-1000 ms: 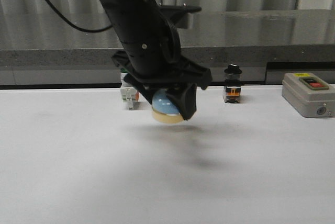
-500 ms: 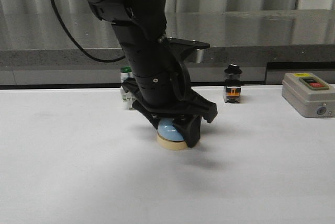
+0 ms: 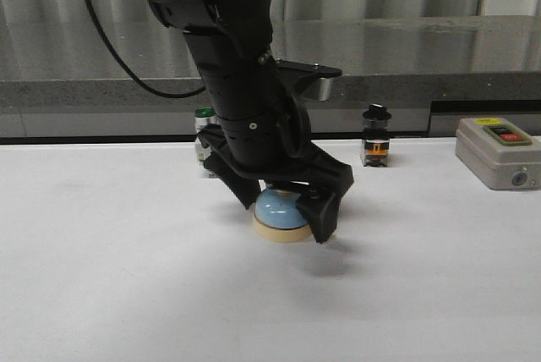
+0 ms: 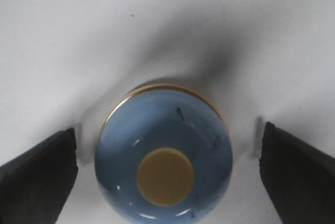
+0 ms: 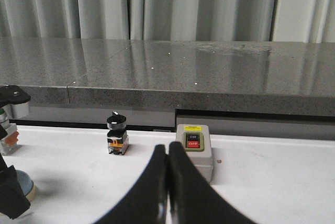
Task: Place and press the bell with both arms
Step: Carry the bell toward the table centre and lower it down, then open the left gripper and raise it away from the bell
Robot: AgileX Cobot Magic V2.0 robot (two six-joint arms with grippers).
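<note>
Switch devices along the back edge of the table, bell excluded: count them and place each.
3: the green-capped switch partly hidden behind the left arm, the black-knobbed selector centre-right, the grey box far right. Others may be hidden.

Bell [image 3: 281, 214] now on table, left gripper [image 3: 287, 216] newly open.

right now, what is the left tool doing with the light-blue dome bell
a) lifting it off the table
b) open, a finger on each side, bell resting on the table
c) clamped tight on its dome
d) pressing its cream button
b: in the left wrist view the left tool is open, with white table showing between each dark finger and the light-blue dome bell.
</note>
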